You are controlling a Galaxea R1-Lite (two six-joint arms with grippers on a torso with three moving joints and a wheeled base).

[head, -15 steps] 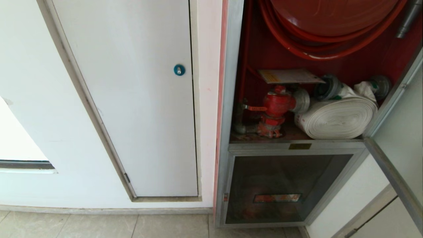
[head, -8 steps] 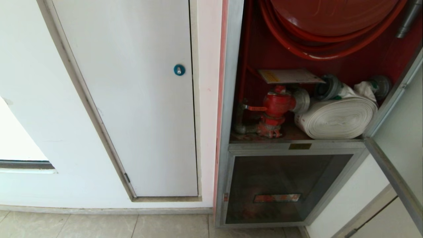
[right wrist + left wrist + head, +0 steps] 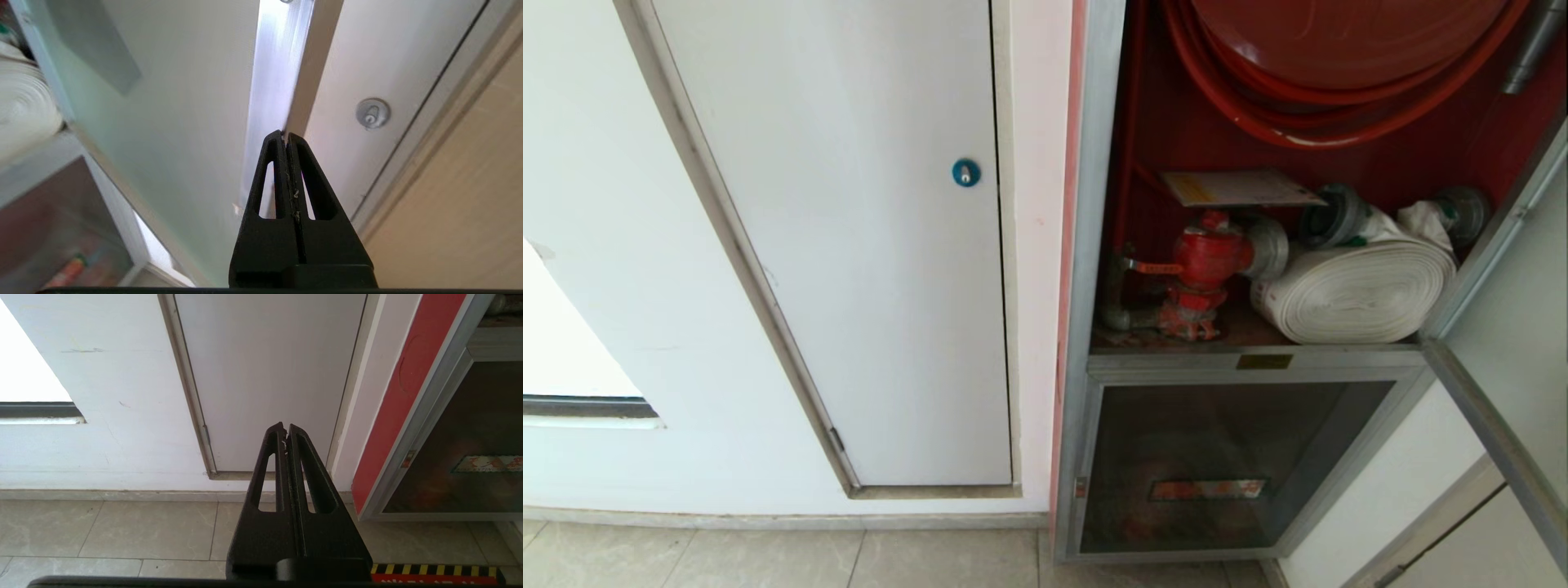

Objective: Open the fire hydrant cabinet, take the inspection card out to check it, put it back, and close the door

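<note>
Head view: tall silver aluminium-framed fire hydrant cabinet standing open, red inside. Flat white laminated inspection card with yellow strip lying atop the red valve, beside the white rolled hose. Aluminium-framed door swung out at the cabinet's right edge.

Left wrist view: left gripper pressed together, empty, above the tiled floor.

Right wrist view: right gripper clamped together, empty, just before the door's free edge.

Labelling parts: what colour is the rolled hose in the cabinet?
White, clearest in the head view: rolled hose.
</note>
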